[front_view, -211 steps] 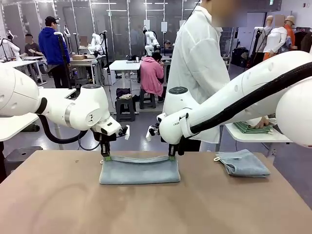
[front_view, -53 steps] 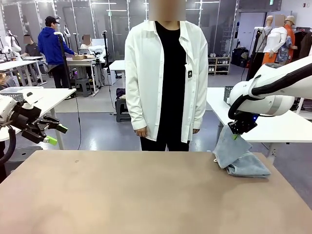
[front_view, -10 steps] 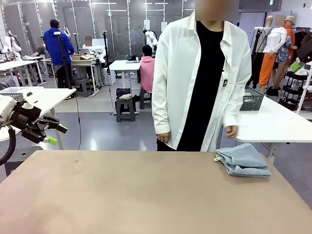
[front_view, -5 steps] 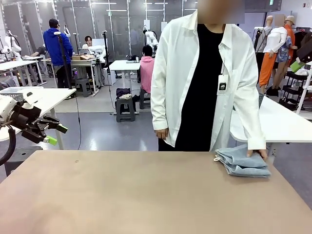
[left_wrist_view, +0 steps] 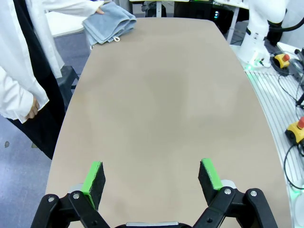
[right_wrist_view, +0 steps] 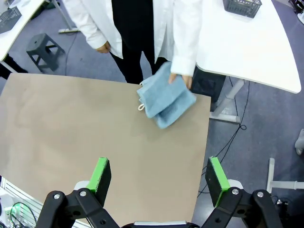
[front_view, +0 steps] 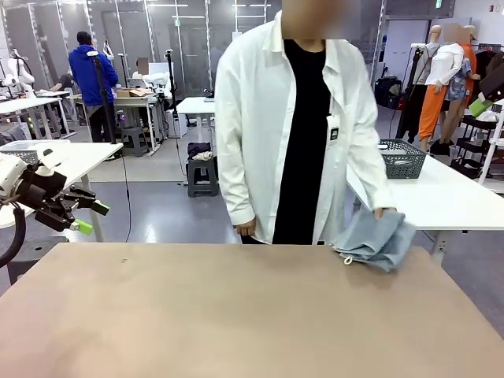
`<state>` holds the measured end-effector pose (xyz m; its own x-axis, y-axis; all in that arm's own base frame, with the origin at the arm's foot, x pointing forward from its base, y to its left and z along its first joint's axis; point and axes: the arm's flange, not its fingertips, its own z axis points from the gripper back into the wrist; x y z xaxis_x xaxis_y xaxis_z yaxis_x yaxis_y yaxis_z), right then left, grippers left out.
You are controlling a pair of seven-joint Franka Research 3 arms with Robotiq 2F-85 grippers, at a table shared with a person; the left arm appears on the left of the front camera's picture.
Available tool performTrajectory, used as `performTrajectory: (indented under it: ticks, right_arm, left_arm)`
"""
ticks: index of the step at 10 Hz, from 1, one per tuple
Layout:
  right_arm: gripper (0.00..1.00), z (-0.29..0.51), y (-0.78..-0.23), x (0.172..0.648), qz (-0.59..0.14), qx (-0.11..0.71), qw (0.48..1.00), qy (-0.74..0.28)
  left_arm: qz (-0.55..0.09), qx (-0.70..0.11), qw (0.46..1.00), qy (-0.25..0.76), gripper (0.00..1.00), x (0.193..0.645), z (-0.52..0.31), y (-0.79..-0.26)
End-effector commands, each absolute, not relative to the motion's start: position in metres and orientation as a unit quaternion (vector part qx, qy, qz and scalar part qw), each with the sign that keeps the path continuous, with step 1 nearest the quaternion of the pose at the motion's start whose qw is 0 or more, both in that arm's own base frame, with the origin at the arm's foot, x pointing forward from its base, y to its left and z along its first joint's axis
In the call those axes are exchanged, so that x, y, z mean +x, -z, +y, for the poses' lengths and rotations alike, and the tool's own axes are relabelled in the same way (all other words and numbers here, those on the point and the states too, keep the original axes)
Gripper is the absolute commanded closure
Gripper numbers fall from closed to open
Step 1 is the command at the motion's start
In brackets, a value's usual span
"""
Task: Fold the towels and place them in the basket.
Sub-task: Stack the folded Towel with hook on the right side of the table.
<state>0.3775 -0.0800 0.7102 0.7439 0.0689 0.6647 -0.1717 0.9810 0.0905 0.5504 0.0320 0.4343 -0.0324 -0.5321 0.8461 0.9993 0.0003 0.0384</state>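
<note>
A person at the far side holds the folded pale blue towels (front_view: pixel 375 236) in one hand (front_view: pixel 383 213), raised just off the table's far right corner. A white loop hangs from them. The dark grey basket (front_view: pixel 402 157) stands on the white side table behind. My left gripper (front_view: pixel 90 218) hovers open and empty off the table's left edge. High at the right, a green pad (front_view: pixel 479 105) of my right gripper shows. The left wrist view has its gripper (left_wrist_view: pixel 152 175) open above the table, the towels (left_wrist_view: pixel 108 21) far off. The right wrist view shows its gripper (right_wrist_view: pixel 158 178) open high above the towels (right_wrist_view: pixel 164 97).
The brown table (front_view: pixel 236 315) lies bare in front of me. The white side table (right_wrist_view: pixel 247 47) with the basket (right_wrist_view: pixel 242 5) stands beyond the right corner. A stool (right_wrist_view: pixel 42 47) sits on the floor behind the person. A robot base (left_wrist_view: pixel 259 33) stands beside the table.
The person has stepped left and lifted the folded towels off the table's right end. The basket behind has come into sight. Both grippers have risen and opened.
</note>
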Motion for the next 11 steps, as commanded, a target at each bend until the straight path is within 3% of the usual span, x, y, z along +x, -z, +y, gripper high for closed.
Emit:
performTrajectory:
  ticks: [1,11]
  right_arm:
    - [0.00,-0.0794,-0.7136,0.3787,-0.348,0.081,0.932,-0.059]
    - [0.00,-0.0794,-0.7136,0.3787,-0.348,0.081,0.932,-0.059]
  left_arm:
    - [-0.354,-0.328,0.612,0.627,0.00,0.5496,0.0314,-0.4362]
    - [-0.354,-0.328,0.612,0.627,0.00,0.5496,0.0314,-0.4362]
